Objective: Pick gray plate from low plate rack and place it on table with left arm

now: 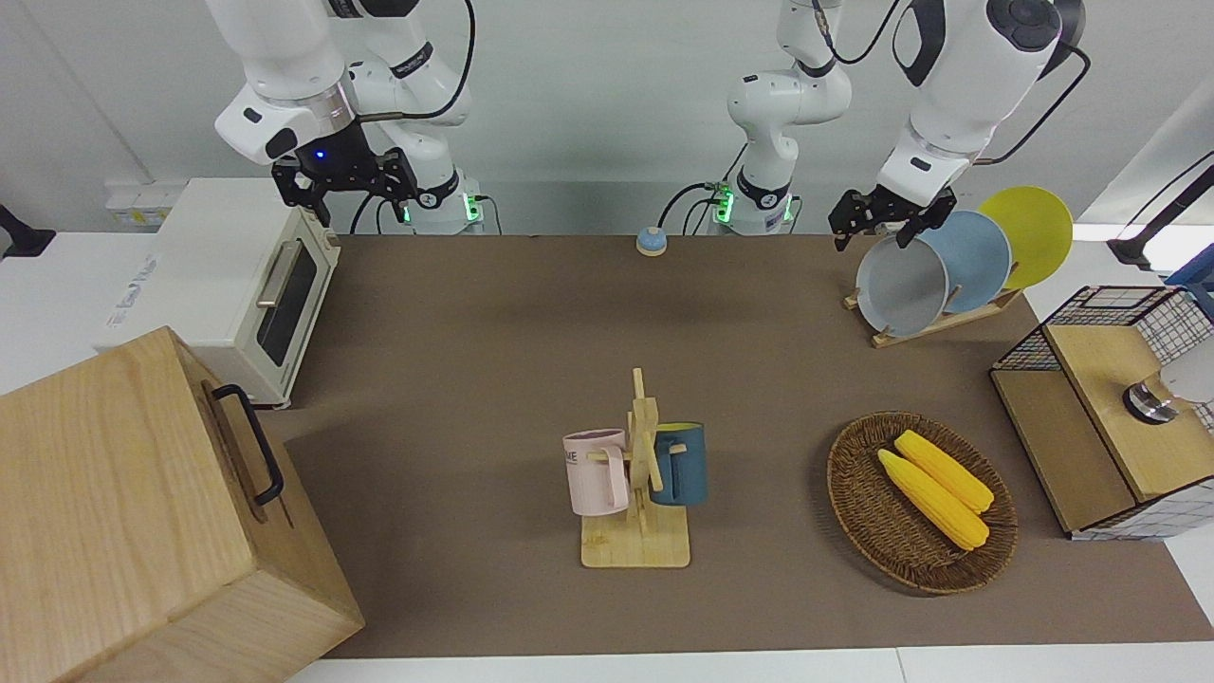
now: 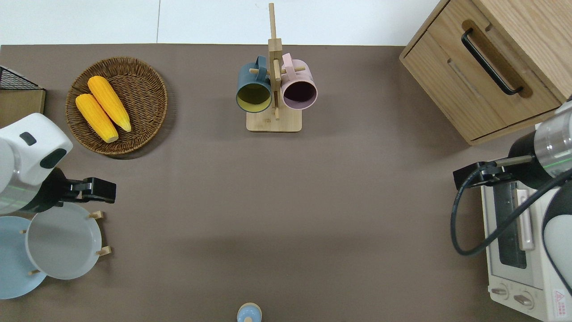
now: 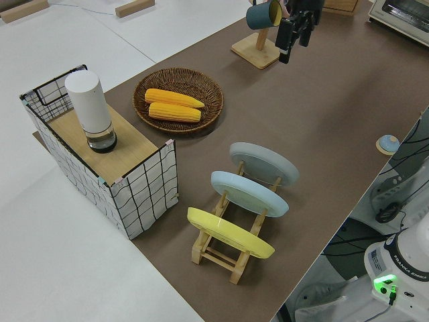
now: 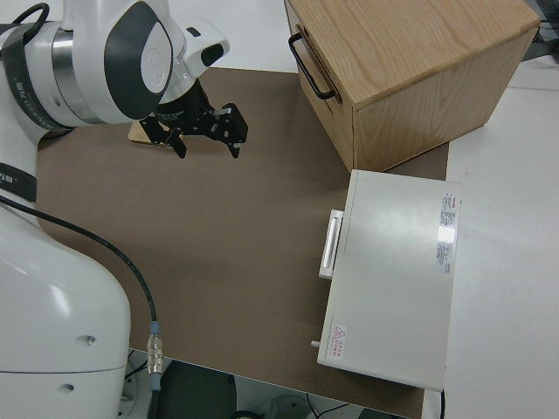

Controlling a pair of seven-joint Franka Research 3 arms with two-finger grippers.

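The gray plate (image 1: 901,285) leans in the end slot of the low plate rack (image 1: 934,323) at the left arm's end of the table (image 1: 493,323). It also shows in the overhead view (image 2: 62,241) and the left side view (image 3: 265,163). My left gripper (image 1: 877,232) is open and empty, up in the air. In the overhead view the left gripper (image 2: 105,190) is over the plate's rim that lies farthest from the robots. It does not touch the plate. My right gripper (image 1: 346,190) is parked and open.
A light blue plate (image 1: 977,256) and a yellow plate (image 1: 1029,232) stand in the same rack. A wicker basket (image 1: 854,493) with two corn cobs, a wire-sided box (image 1: 1110,408), a mug stand (image 1: 640,493), a toaster oven (image 1: 237,285), a wooden cabinet (image 1: 142,522) and a small bell (image 1: 651,242) also stand on the table.
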